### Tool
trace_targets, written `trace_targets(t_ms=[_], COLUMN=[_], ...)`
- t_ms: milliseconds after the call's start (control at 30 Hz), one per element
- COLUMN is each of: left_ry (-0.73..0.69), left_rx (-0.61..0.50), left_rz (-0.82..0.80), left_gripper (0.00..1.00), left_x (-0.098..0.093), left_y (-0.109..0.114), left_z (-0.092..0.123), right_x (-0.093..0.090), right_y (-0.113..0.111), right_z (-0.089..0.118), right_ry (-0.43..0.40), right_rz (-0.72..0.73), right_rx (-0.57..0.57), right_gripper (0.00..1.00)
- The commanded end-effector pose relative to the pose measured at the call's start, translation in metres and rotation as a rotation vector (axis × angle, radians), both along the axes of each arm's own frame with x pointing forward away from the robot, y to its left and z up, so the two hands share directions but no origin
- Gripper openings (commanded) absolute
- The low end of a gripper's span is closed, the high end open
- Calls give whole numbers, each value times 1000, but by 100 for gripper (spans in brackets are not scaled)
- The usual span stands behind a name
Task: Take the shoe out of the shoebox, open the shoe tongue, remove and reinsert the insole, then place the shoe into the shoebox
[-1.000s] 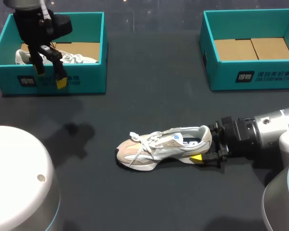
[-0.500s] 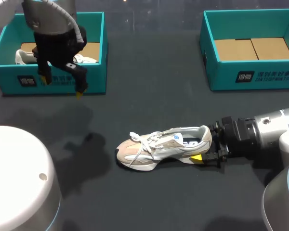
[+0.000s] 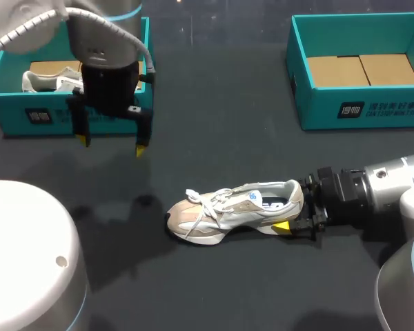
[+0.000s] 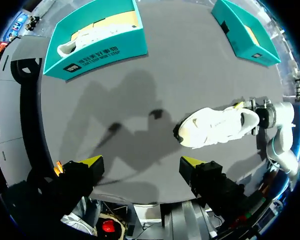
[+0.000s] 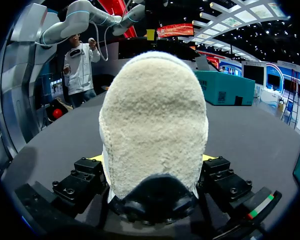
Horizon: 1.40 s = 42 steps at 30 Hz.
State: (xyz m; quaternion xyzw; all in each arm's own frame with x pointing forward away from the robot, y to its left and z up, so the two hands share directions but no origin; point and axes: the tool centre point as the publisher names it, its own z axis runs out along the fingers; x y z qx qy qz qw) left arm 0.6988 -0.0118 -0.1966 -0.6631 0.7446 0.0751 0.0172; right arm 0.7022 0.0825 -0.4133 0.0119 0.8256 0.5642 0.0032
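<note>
The left arm [image 3: 103, 62] has swung out from above the left shoebox [image 3: 27, 114] and now hangs over the open counter [image 3: 228, 138]. The left jaws are spread wide and hold nothing. The sneaker [image 3: 228, 210] and the right arm [image 3: 372, 189] have not shifted. The sneaker lies on its sole, below and ahead of the left jaws. The right jaws pinch its heel from both sides. Its long axis runs straight out from the right jaws, toe pointing away. The laces and tongue sit nearer the free left jaws, which seem best placed to open the tongue.
</note>
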Motion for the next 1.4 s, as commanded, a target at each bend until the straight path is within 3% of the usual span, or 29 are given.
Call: trace_targets(t_ms=[33, 233, 700, 800, 1233, 1400], left_ry=[9, 104, 104, 114, 196, 196], left_rx=[62, 16, 16, 51, 67, 67], left_rz=[22, 103, 103, 98, 64, 64], left_gripper=[100, 100, 100, 100, 100, 100], left_x=[-3, -14, -14, -17, -27, -27], left_y=[-36, -67, -67, -92, -158, -158], left_z=[-5, -3, -3, -14, -28, -28], right_x=[-1, -1, -1, -1, -1, -1], right_y=[1, 1, 1, 1, 1, 1], right_z=[1, 1, 1, 1, 1, 1], right_ry=[2, 2, 2, 2, 2, 2], right_rz=[1, 1, 1, 1, 1, 1], right_rx=[-4, -4, -4, -4, -4, -4], right_gripper=[0, 0, 0, 0, 0, 0])
